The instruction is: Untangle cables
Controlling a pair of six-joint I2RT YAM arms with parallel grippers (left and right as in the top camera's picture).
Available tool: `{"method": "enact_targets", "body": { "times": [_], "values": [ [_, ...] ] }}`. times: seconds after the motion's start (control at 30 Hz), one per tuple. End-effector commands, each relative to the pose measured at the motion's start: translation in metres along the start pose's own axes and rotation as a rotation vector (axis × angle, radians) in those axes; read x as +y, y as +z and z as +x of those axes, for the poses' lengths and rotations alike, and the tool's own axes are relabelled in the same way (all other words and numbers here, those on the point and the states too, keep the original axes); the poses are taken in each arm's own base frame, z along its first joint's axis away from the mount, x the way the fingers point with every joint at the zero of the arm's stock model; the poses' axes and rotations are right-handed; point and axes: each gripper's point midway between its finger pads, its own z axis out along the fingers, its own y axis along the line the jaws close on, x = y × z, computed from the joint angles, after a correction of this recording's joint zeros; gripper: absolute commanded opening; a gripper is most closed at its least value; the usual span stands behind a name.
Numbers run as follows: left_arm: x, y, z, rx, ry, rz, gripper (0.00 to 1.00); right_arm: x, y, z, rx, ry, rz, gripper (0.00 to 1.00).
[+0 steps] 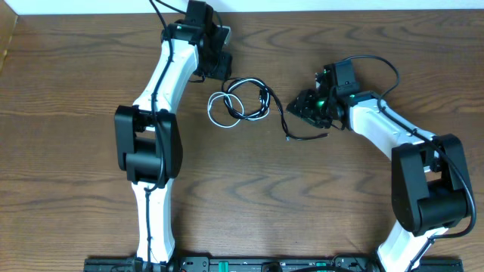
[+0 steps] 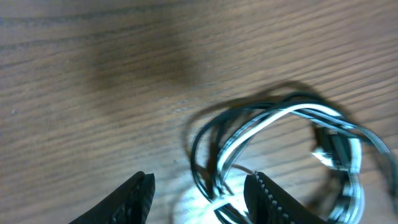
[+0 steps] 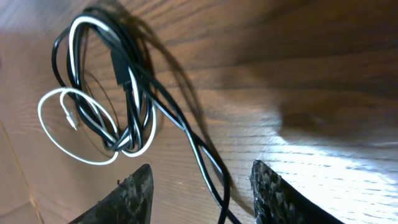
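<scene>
Just ahead of the left end effector (image 1: 218,68): white cord (image 1: 213,113) and black cord (image 1: 277,113), looped through each other on the counter (image 1: 76,189). Keeps fingers spread in the wrist view, loops reaching in between the tips; contact too blurred to tell. Beside the right end effector (image 1: 304,106): black cord's loose run, ending in a plug (image 1: 318,137) just below it. Stands spread, pinching nothing, black run passing between the fingertips (image 3: 134,193) and cut off by the frame edge. Cannot read plug markings, too small.
</scene>
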Motion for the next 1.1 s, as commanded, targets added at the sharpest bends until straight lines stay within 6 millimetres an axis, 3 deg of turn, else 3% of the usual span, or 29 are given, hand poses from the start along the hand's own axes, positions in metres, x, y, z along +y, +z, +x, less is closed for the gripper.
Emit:
{"method": "enact_targets", "body": {
  "times": [0.0, 0.3, 0.5, 0.87, 1.07],
  "values": [
    [0.011, 0.015, 0.006, 0.027, 0.098, -0.029, 0.52, 0.001, 0.005, 0.006, 0.005, -0.056, 0.023, 0.47],
    [0.02, 0.047, 0.014, 0.056, 0.109, -0.042, 0.54, 0.004, 0.008, 0.011, 0.005, -0.096, 0.038, 0.48],
    [0.023, 0.05, 0.012, 0.049, 0.112, -0.059, 0.54, 0.003, 0.008, 0.011, 0.007, -0.104, 0.04, 0.48],
    [0.02, 0.063, 0.027, 0.092, 0.113, -0.048, 0.54, 0.003, 0.008, 0.011, 0.007, -0.112, 0.04, 0.47],
    [0.006, 0.072, 0.039, 0.127, 0.135, -0.032, 0.54, 0.003, 0.008, 0.011, 0.005, -0.111, 0.043, 0.47]
  ]
}}
